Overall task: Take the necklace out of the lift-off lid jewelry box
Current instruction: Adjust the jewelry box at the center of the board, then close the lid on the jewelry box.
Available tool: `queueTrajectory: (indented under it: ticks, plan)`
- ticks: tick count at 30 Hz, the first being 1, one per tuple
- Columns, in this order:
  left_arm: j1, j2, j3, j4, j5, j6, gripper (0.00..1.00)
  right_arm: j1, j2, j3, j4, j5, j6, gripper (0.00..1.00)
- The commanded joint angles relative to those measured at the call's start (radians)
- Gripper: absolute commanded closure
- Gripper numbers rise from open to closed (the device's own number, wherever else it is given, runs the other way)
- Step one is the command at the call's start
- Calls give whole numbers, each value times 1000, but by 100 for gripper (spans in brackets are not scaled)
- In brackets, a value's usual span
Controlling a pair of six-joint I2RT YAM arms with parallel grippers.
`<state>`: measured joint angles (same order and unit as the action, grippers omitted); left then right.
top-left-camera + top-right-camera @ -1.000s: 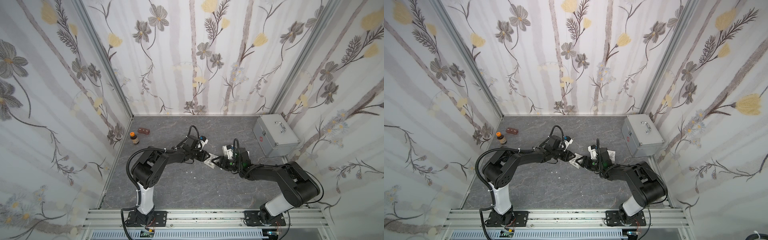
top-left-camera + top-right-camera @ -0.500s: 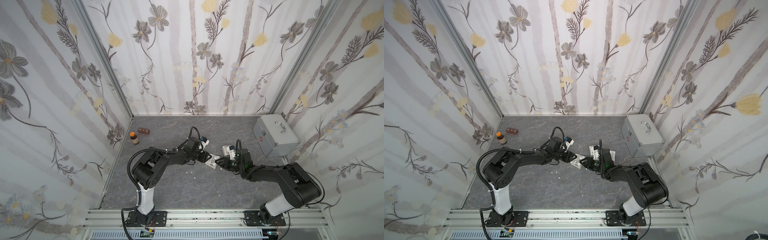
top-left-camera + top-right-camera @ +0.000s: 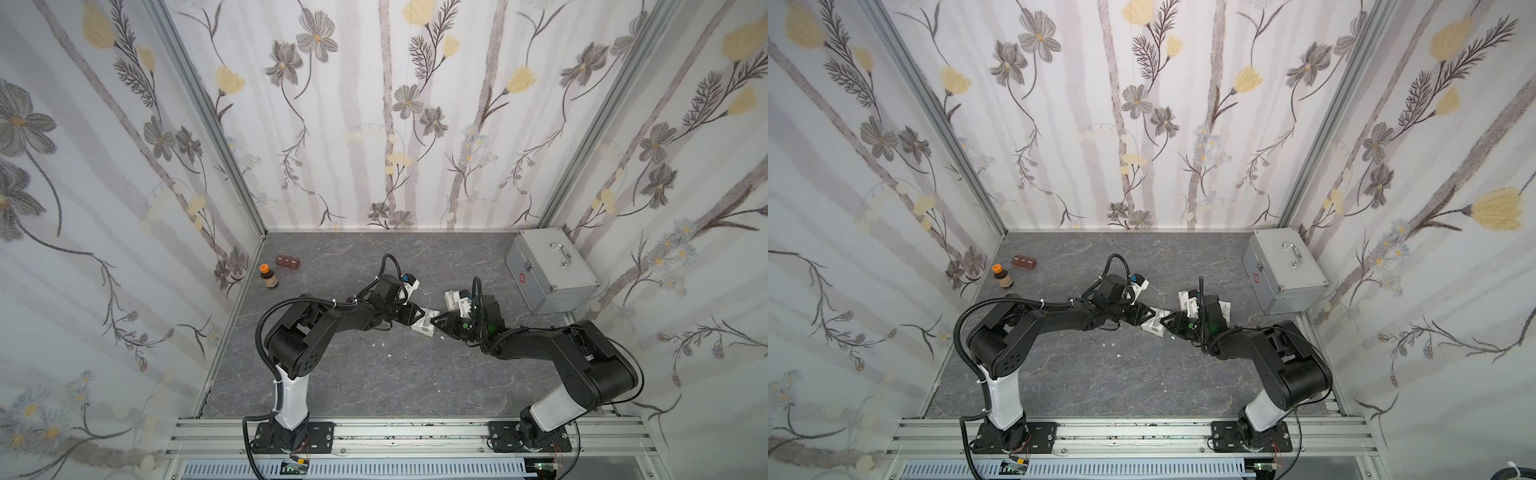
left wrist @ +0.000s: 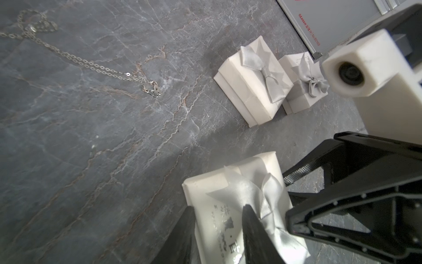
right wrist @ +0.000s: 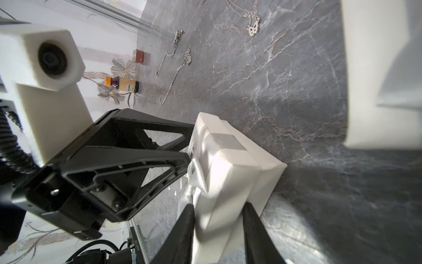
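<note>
Centrally, the jewelry box (image 3: 424,322) sits left of the metal case (image 3: 548,270) in both top views, near it. Its lid is on and its contents are hidden. The left gripper (image 4: 218,210) pinches one end; the right gripper (image 5: 218,206) clamps the opposite end. The box is tilted, ribboned face toward the left gripper, long axis running roughly gripper to gripper. Count: three white boxes in all, two spare boxes (image 4: 253,80) lying between it and the case. At least three loose chains (image 5: 188,56) lie on the table (image 3: 332,374), farther from the case.

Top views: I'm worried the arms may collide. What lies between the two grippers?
The white jewelry box lies between the left gripper and the right gripper. Both grip it, as both top views show.
</note>
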<state>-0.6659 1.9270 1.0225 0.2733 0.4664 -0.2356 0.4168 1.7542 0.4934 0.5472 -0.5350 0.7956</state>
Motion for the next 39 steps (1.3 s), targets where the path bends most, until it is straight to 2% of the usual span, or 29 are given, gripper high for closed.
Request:
queueTrajectory:
  ticks: [1, 5, 10, 11, 14, 16, 21, 29, 36, 39]
  plan:
    - [-4, 0, -1, 10, 5, -11, 64, 2, -7, 20, -58, 59, -51, 71]
    - [-4, -4, 2, 14, 3, -14, 64, 1, -13, 25, -80, 74, -63, 74]
    - [-4, -16, -6, 12, -7, -18, 65, 1, 2, 33, -120, 98, -80, 71]
    - [-4, -22, -9, 12, -17, -20, 65, 1, 5, 39, -140, 110, -91, 69]
    - [-4, -46, -13, 2, -45, -19, 64, 1, -5, 58, -193, 134, -125, 55]
    - [-3, -60, -13, -10, -66, -18, 64, 1, -20, 72, -228, 152, -146, 54]
    - [1, -99, -23, -29, -125, -14, 64, 1, -51, 119, -324, 202, -204, 59]
    - [-3, -100, -31, -54, -103, 22, 64, 1, -48, 141, -350, 203, -236, 64]
    - [-17, -111, -64, -57, -129, 27, 65, 3, -94, 150, -391, 223, -288, 60]
    - [-17, -140, -92, -55, -181, 18, 65, 2, -123, 166, -440, 260, -332, 58]
